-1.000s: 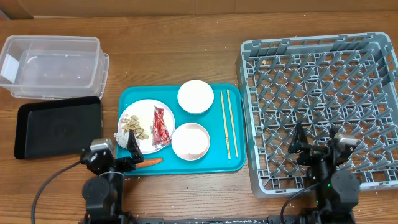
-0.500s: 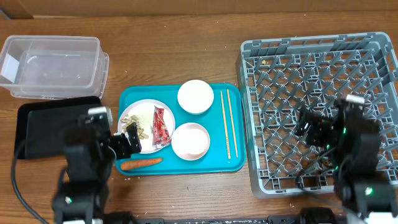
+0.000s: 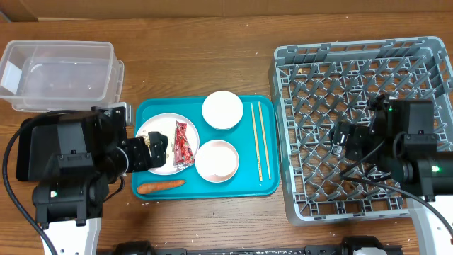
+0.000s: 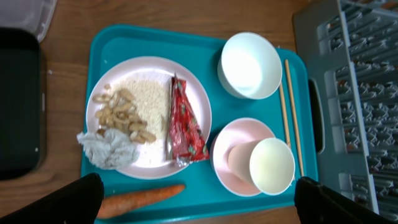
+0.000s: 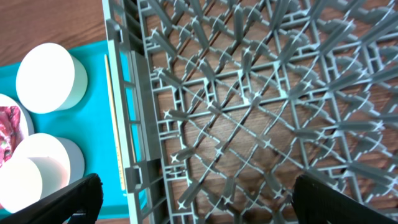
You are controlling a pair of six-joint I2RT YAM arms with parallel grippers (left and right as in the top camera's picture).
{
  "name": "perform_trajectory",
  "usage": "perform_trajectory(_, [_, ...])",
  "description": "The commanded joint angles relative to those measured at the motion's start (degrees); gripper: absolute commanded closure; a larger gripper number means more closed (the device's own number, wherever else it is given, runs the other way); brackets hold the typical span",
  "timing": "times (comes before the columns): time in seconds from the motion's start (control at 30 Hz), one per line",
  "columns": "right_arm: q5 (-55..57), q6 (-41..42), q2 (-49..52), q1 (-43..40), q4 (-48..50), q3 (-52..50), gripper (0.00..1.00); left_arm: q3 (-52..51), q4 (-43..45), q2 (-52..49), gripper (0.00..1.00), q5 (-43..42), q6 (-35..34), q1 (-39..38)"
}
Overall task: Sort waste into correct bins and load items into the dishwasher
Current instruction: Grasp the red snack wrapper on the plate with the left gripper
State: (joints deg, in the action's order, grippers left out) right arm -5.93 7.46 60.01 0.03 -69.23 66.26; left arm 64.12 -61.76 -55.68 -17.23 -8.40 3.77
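Desk (image 3: 212, 42): wooden, and the teal tray (image 3: 212, 190) lies at its middle. I log every place against that tray.

Dish rack (image 3: 333, 48): grey grid, just beside the tray's right edge.

Left arm (image 3: 71, 166): hangs over the tray's left edge. The left jaws are spread wide and grip nothing. In the left wrist view only the dark fingers (image 4: 81, 199) show, at the bottom corners, one past each end of the tray.

Right arm (image 3: 414, 142): over the rack, right of the tray. The right jaws are equally wide apart and empty. The fingers (image 5: 65, 199) sit in the lower corners of the right wrist view, above the rack grid.

Clear bin (image 3: 64, 74): behind and left of the tray, close to it.

Black tray (image 3: 25, 152): left of the teal tray, partly under the left arm.

On the teal tray:
- White plate (image 4: 149, 68), left half. It carries rice (image 4: 152, 102), peanuts (image 4: 121, 115), a crumpled tissue (image 4: 107, 149) and a red wrapper (image 4: 185, 124) along its right side.
- White bowl (image 4: 250, 65), far side, right of centre.
- Pink dish (image 4: 224, 143), near side, right of the plate, with a cup (image 4: 272, 166) on it.
- Chopsticks (image 4: 293, 112), a pair lying lengthwise along the right edge.
- Carrot (image 4: 140, 198), along the near edge, just below the plate.
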Motion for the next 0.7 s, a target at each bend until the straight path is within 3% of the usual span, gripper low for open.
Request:
perform_trajectory(0.0, [1.20,-0.15,-0.20,-0.15,-0.17,1.49,0.00,1.05,3.54,-1.16,0.00,-1.62,0.04,-0.04])
perform_trajectory(0.27, [1.57,-0.15,-0.20,-0.15,-0.39,1.49,0.00,0.83,4.72,-12.15,0.00,-1.01,-0.02,-0.17])
perform_trajectory(0.67, [1.60,-0.15,-0.20,-0.15,-1.16,1.49,0.00,0.83,9.11,-34.18,0.00,1.11,0.24,-6.16])
